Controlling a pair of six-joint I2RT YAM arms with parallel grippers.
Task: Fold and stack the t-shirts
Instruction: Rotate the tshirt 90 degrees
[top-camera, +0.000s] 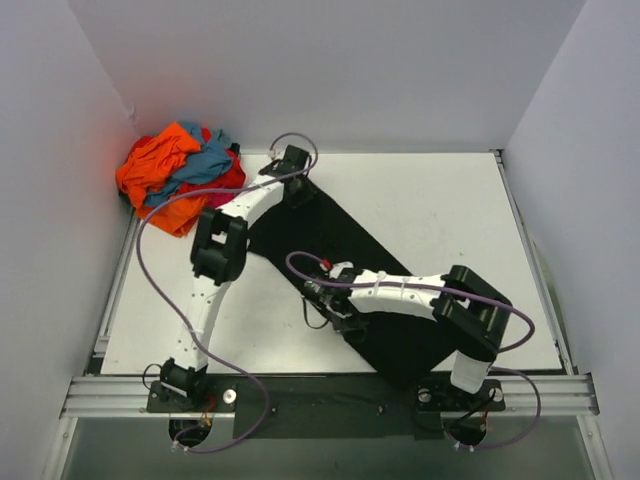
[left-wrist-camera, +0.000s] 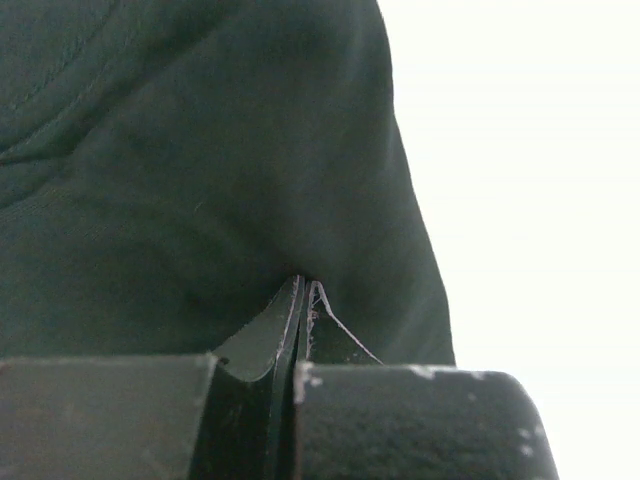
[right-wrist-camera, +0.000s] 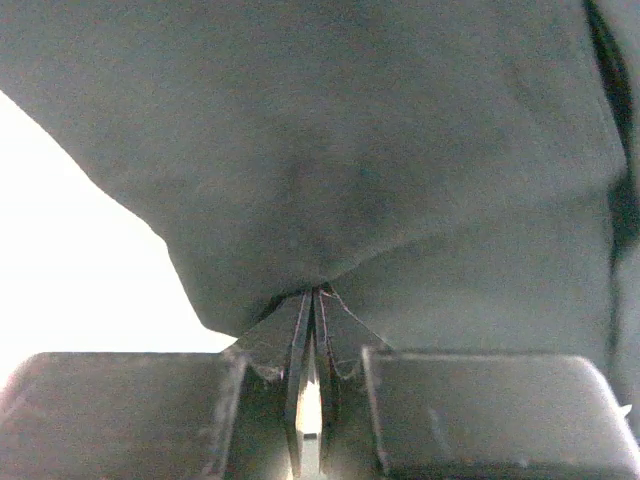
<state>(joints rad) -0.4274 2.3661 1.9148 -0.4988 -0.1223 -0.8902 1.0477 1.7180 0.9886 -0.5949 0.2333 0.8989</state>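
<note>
Pinching the black t-shirt (top-camera: 352, 226): left gripper (left-wrist-camera: 303, 287) and right gripper (right-wrist-camera: 315, 293).

T-shirt heap (top-camera: 180, 175) behind-left of spread t-shirt (top-camera: 345, 238)

A white table (top-camera: 440, 210) is lying beneath the jaws and stretching beyond them, glaring washed-out under bright light. Pale walls (top-camera: 330, 70) are enclosing it behind and to either side of the jaws. A metal rail (top-camera: 110, 395) is running along the near edge.
</note>
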